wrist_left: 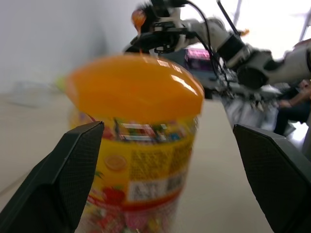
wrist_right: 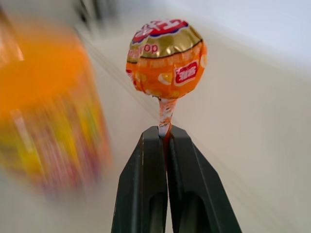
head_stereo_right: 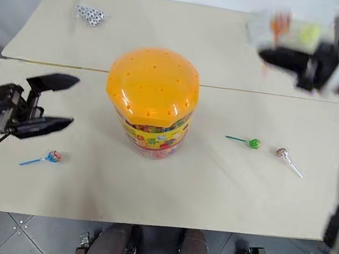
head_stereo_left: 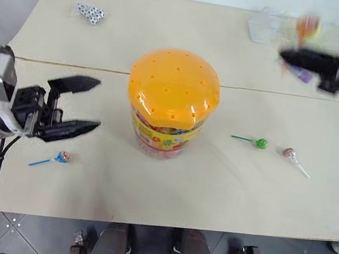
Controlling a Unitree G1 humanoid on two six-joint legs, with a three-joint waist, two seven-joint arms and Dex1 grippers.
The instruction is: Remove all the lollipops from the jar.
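Note:
The jar (head_stereo_left: 171, 105), a clear tub with an orange dotted domed lid and a yellow-red label, stands mid-table with its lid on. My left gripper (head_stereo_left: 98, 104) is open, level with the jar on its left and apart from it; the left wrist view shows the jar (wrist_left: 136, 145) between its fingers (wrist_left: 63, 179). My right gripper (wrist_right: 165, 133) is shut on the stick of an orange lollipop (wrist_right: 166, 58), held up over the far right of the table (head_stereo_left: 308, 25). On the table lie a blue lollipop (head_stereo_left: 61, 157), a green lollipop (head_stereo_left: 260, 143) and a pink-silver lollipop (head_stereo_left: 289, 152).
A small clear container (head_stereo_left: 263, 26), a purple tube (head_stereo_left: 300, 73) and a yellow-green ball (head_stereo_right: 310, 34) sit at the far right. A small bag of black-and-white pieces (head_stereo_left: 89, 12) lies far left. The table's front edge (head_stereo_left: 161, 219) is close to me.

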